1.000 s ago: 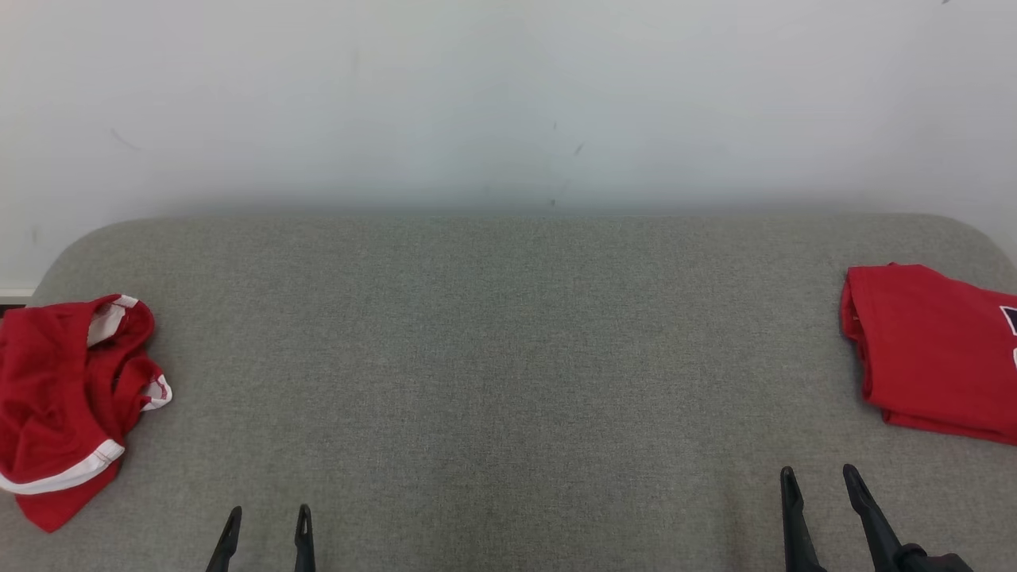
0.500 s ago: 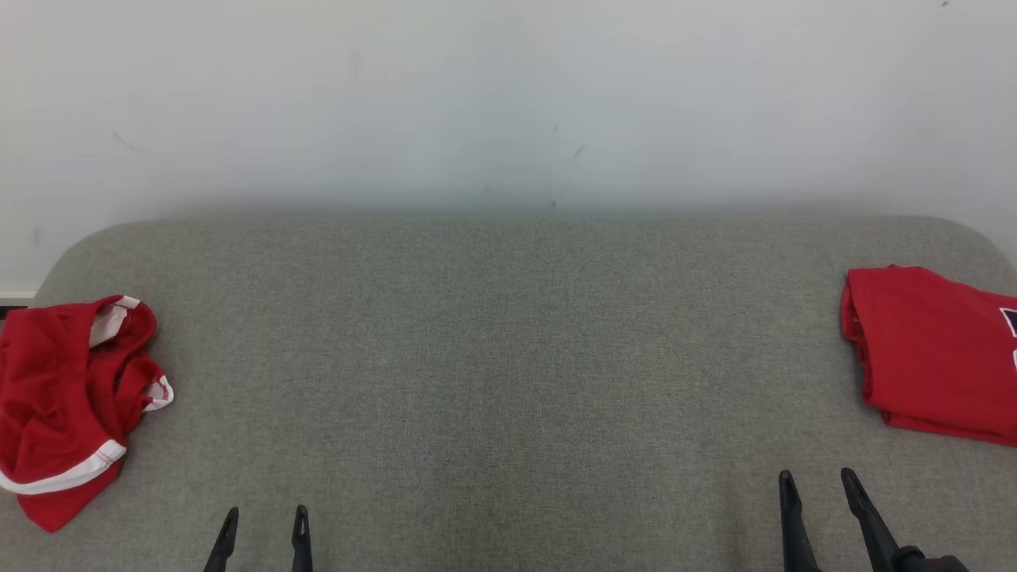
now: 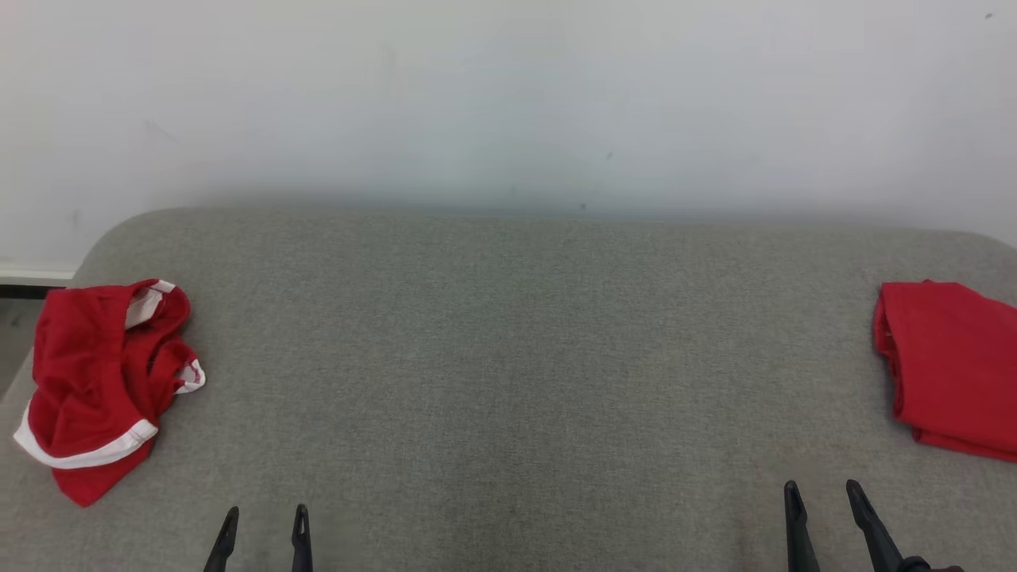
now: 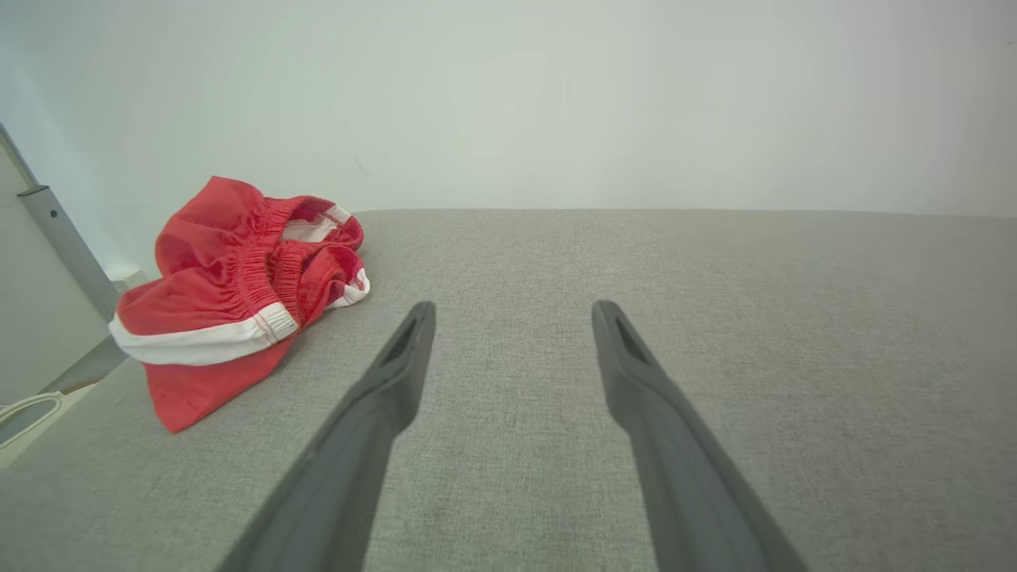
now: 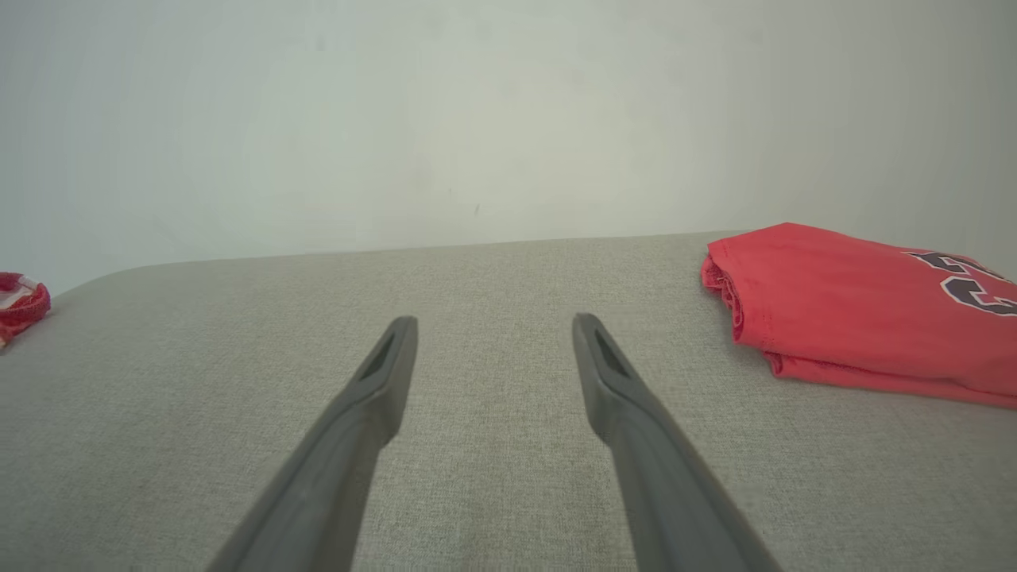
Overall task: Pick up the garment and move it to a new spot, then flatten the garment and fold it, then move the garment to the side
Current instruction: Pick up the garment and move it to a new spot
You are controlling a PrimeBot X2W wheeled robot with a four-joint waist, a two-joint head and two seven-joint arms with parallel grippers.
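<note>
two red garments lie well apart on one grey fabric desk: crumpled white-trimmed shorts at its left end, a folded jersey at its right end. the left gripper and right gripper hover by the near edge, both jaws released, empty.

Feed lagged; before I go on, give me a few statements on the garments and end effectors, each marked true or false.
1. The crumpled shorts lie at the left end of the grey surface. True.
2. The left end effector is shut on the shorts. False: it is open, apart from them.
3. The red shirt at the right lies folded. True.
4. The right end effector touches the red shirt. False: it is open, short of it.
</note>
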